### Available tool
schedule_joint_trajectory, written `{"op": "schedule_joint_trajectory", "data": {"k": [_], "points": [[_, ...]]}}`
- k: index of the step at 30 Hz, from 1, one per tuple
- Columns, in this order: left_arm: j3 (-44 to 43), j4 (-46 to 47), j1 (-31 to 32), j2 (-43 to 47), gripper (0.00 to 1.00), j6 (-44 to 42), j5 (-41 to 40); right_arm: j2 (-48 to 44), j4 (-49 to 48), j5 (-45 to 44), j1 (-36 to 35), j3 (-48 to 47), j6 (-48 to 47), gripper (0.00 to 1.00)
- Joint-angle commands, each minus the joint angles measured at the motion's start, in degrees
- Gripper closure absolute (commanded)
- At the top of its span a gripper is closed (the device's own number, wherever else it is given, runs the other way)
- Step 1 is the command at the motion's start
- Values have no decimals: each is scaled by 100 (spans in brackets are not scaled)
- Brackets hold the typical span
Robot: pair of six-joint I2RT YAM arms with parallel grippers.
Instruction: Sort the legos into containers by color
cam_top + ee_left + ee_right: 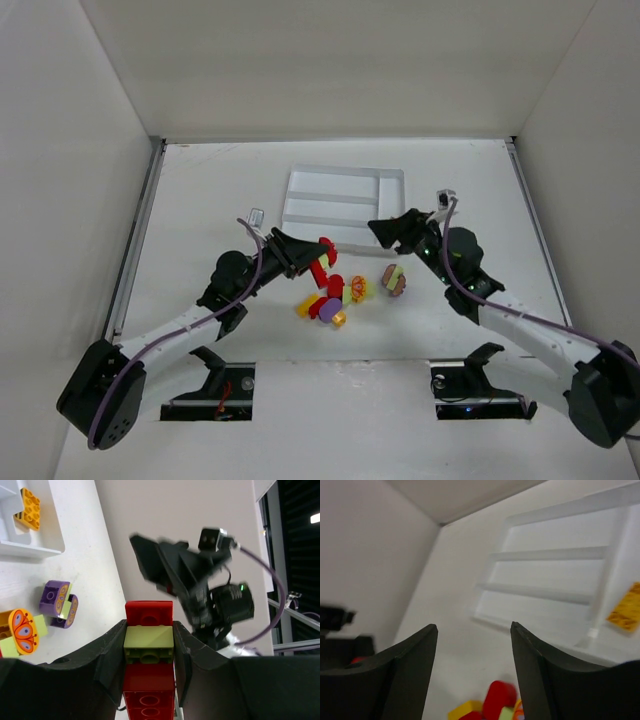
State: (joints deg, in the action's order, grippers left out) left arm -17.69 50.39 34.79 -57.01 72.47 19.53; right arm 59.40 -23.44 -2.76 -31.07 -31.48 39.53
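Legos [335, 300] lie heaped on the table [200, 200] nearest me. My left gripper [149, 640] is clamped on a red-and-lime brick stack [148, 612] beside them. My right gripper [474, 650] hangs spread and empty before the white tray [345, 172], where one orange-yellow brick [626, 609] lies in the crosswise slot [395, 185].

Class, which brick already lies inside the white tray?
The orange-yellow brick: it alone sits in a tray compartment; the others lie on the table or in the left claw.
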Motion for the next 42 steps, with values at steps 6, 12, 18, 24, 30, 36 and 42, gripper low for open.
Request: {"op": "schedule_joint_trajectory", "data": {"k": [6, 12, 18, 24, 30, 36, 42], "points": [[-287, 911, -20, -117, 87, 391, 271, -385, -1812, 1770, -887, 775, 1048, 15], [-296, 841, 173, -55, 86, 400, 209, 54, -2436, 2148, -1151, 661, 1364, 20], [-243, 823, 243, -47, 86, 409, 174, 327, -2780, 2236, -1230, 626, 1602, 25], [-261, 823, 252, -108, 86, 400, 174, 432, -2903, 2245, -1230, 626, 1681, 42], [-252, 823, 305, -161, 85, 382, 174, 581, -3087, 2263, -1239, 617, 1760, 48], [-208, 823, 349, -135, 85, 382, 174, 889, -3553, 2447, -1230, 608, 2050, 49], [-173, 823, 279, -90, 82, 391, 157, 819, -3659, 2351, -1230, 705, 2147, 60]]}}
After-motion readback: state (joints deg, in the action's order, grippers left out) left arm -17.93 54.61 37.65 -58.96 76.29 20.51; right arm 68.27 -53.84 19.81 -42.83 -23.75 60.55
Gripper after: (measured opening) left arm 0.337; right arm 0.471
